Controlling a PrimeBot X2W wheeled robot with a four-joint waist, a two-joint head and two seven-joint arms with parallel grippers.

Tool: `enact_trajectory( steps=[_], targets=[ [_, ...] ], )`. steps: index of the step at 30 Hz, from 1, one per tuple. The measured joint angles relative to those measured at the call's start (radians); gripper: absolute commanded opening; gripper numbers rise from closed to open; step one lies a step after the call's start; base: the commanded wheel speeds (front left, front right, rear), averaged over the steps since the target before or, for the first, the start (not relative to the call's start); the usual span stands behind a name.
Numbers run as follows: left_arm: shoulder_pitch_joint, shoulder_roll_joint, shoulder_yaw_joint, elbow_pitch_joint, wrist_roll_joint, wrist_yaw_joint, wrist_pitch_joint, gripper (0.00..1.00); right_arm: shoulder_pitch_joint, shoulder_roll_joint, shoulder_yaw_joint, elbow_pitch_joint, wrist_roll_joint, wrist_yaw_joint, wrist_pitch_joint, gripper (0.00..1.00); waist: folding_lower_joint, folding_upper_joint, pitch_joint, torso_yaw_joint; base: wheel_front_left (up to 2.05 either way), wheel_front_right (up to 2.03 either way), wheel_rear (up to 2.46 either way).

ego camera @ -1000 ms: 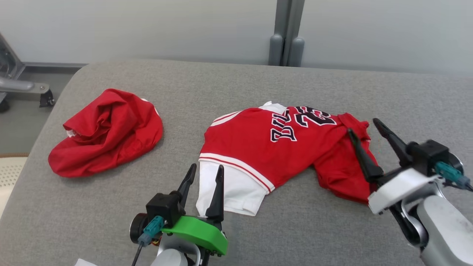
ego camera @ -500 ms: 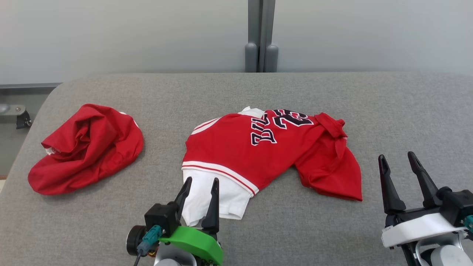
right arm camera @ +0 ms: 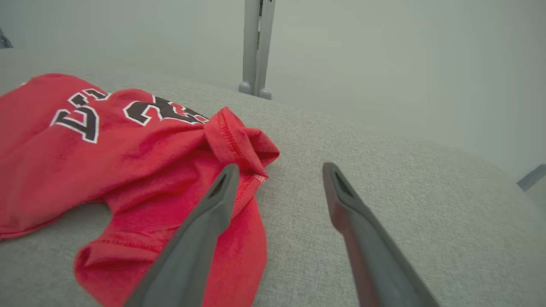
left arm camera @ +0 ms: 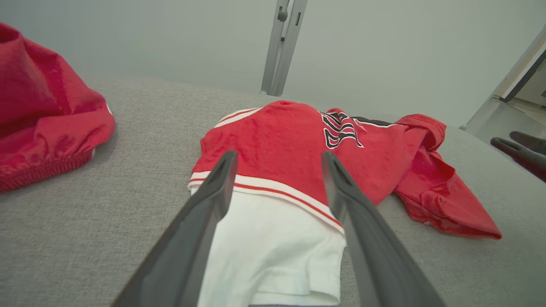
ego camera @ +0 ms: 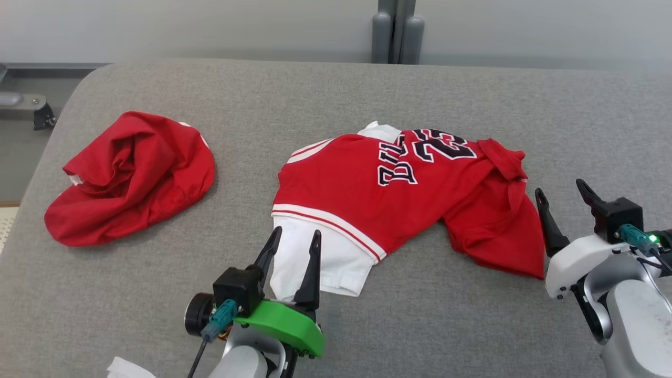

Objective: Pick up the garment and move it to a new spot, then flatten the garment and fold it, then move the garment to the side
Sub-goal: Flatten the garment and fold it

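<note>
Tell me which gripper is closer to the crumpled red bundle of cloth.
Left. The left gripper hovers right of the bundle, at the white part of the jersey; the right gripper is farther, beyond the jersey's other end.

Left gripper: its two dark fingers are rising from the bottom edge and standing wide apart, gripping nothing, with their tips showing against the garment's striped band.
Garment: a red jersey with black-and-white lettering is lying rumpled on the grey surface. Its white lower part is spreading out between the fingers.
Garment's right end: red fabric is trailing off in a bunched fold.
Red cloth: it is sitting heaped at the left edge, well apart from the garment.
Right gripper: its dark fingertips are poking in at the right edge, clear of the garment.
Grey post: it is standing against the pale wall behind.
</note>
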Motion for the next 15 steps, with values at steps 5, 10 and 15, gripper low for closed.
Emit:
enact_trajectory(
  steps=[5,10,15],
  targets=[
    [-0.015,0.000,0.002,-0.005,0.004,0.000,0.000,1.00,-0.081,-0.023,0.043,0.116,-0.040,0.000,-0.001,1.00,0.0001,0.0000,0.037,0.041,0.00,0.00,0.00],
    [-0.027,0.000,-0.004,-0.015,0.006,0.000,0.000,1.00,-0.148,-0.030,0.032,0.215,-0.067,0.000,-0.023,1.00,0.0000,0.0000,0.072,0.075,0.00,0.00,0.00],
    [-0.031,0.000,-0.010,-0.021,0.006,0.002,0.000,1.00,-0.207,-0.028,0.019,0.292,-0.074,0.000,-0.051,1.00,0.0000,0.0000,0.099,0.097,0.00,0.00,0.00]
  ],
)
